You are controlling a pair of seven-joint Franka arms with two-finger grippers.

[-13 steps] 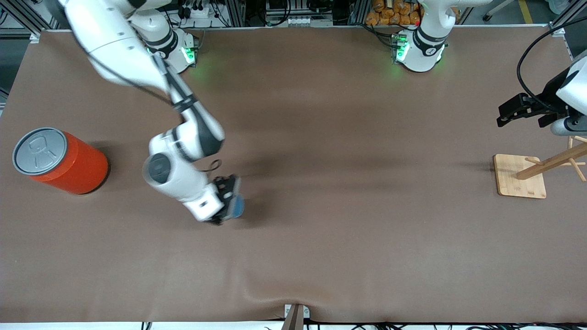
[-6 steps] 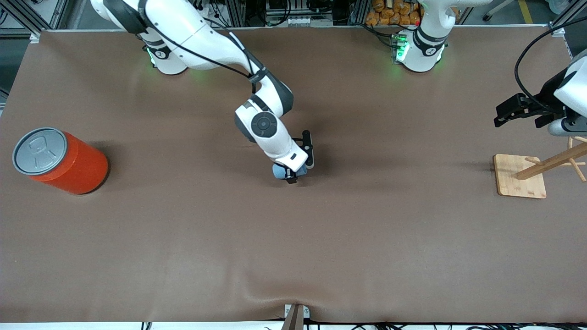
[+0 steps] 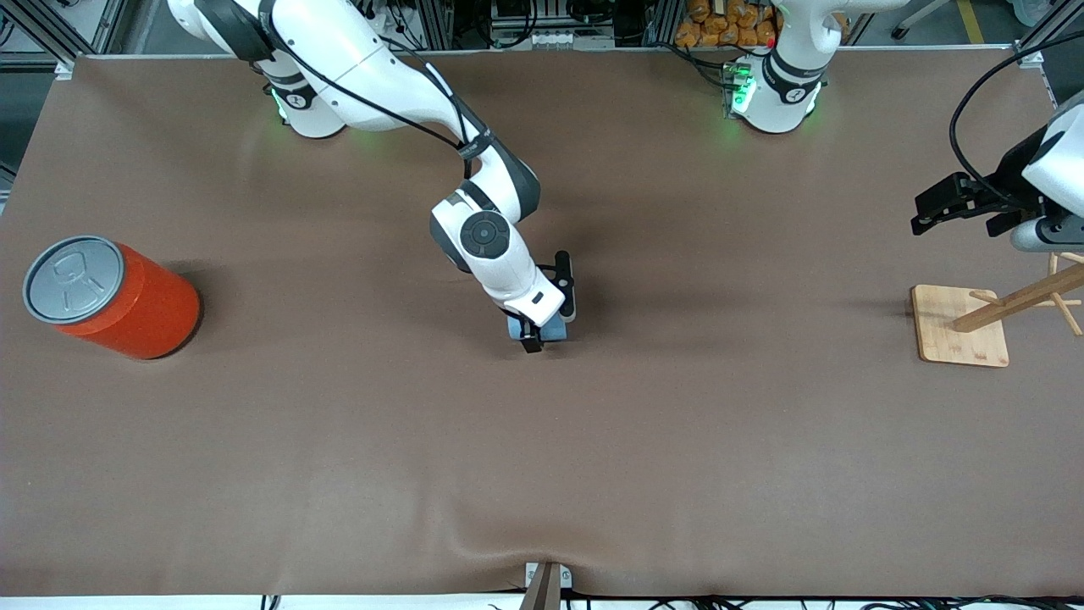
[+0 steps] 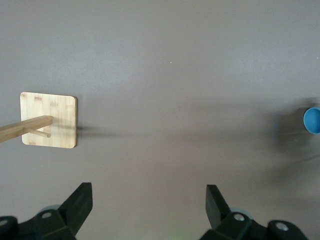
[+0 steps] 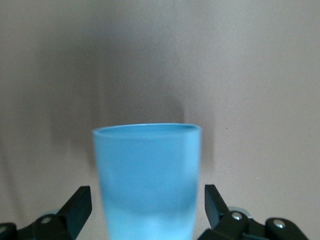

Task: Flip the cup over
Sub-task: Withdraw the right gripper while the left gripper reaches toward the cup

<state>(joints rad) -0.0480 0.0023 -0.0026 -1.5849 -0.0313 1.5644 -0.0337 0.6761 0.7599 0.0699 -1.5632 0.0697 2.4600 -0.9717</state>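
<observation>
In the front view the cup point(image 3: 546, 329), a small light-blue tumbler, sits near the middle of the brown table point(image 3: 593, 440), mostly covered by the right gripper point(image 3: 542, 326), which is down around it with dark fingers on either side. Taking the cup as the landmark, the orange can point(image 3: 118, 296) stands well apart from it toward the right arm's end of the table, upright and shut by a grey pull-tab lid, so its contents cannot be seen. The wooden stand point(image 3: 961, 326) lies well apart from the cup toward the left arm's end, and the left gripper point(image 3: 944, 203) waits in the air just above that stand. In the left wrist view the left gripper point(image 4: 147, 205) has its fingers spread wide with only bare table between them; the wooden stand point(image 4: 49, 120) shows on the cloth, and the cup point(image 4: 313, 120) appears at the edge as a blue circle, mouth toward the left arm's end and nothing visible inside. In the right wrist view the cup point(image 5: 147, 175) lies on its side, and the right gripper point(image 5: 147, 207) has its fingers apart, each clear of the cup's wall.
</observation>
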